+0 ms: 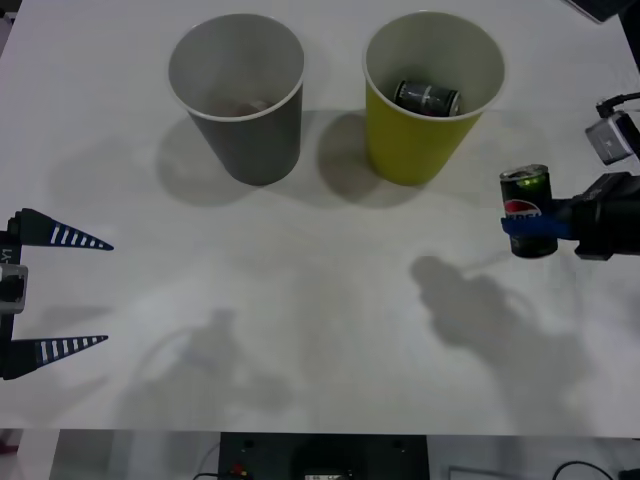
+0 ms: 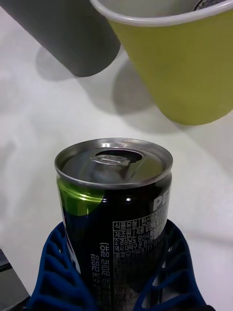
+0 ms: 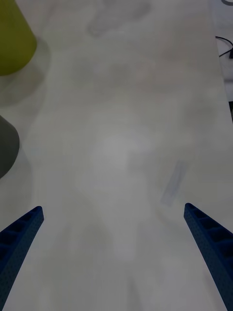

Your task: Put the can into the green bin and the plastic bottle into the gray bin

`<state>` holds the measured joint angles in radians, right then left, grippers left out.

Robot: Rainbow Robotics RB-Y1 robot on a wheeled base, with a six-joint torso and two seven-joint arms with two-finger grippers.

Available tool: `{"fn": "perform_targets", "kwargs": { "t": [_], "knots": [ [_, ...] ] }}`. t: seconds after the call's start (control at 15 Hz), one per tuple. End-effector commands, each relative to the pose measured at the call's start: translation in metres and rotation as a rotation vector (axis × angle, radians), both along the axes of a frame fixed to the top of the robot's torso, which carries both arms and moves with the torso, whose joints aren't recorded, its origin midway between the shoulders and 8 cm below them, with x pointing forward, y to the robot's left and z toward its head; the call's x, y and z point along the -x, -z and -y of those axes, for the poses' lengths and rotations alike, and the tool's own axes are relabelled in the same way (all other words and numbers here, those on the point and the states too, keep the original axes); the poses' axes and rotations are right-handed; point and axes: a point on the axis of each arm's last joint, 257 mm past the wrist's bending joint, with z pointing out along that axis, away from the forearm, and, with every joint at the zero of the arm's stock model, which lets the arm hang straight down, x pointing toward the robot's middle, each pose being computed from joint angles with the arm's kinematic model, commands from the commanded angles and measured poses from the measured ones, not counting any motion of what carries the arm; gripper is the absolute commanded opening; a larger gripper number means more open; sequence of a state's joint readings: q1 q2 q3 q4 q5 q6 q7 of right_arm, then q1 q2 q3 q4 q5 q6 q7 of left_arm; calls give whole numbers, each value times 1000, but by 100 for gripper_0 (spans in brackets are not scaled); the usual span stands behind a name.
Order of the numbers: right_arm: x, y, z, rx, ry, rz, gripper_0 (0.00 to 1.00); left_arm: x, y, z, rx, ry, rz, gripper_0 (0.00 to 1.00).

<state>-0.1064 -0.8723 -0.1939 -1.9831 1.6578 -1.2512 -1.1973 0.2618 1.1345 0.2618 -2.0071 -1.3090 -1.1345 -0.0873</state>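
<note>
the white table (image 1: 320, 330) carries two big cups along its far edge: the gray bin (image 1: 240, 95) and, toward the right edge, the green bin (image 1: 430, 95), which already has a silver-ended can (image 1: 427, 97) lying on its side inside. the right gripper (image 1: 530, 228) is clamped round the can (image 1: 528, 210), a dark one held upright near the right edge, with the green bin just beyond it. i can't make out what's in the gray bin. the left gripper (image 1: 60, 290) waits spread wide at the left edge.
</note>
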Motion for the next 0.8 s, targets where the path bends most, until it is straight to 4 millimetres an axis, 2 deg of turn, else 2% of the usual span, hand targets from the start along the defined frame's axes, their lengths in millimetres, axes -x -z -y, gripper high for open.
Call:
{"fn": "perform_targets", "kwargs": {
  "t": [0.07,0.33,0.8],
  "knots": [
    [-5,-26,7,45,20,-14,0,0,0,0,0,0,0,100],
    [-17,-56,16,166,-9,20,0,0,0,0,0,0,0,100],
    [-72,-100,-12,279,-69,29,0,0,0,0,0,0,0,100]
  ]
}}
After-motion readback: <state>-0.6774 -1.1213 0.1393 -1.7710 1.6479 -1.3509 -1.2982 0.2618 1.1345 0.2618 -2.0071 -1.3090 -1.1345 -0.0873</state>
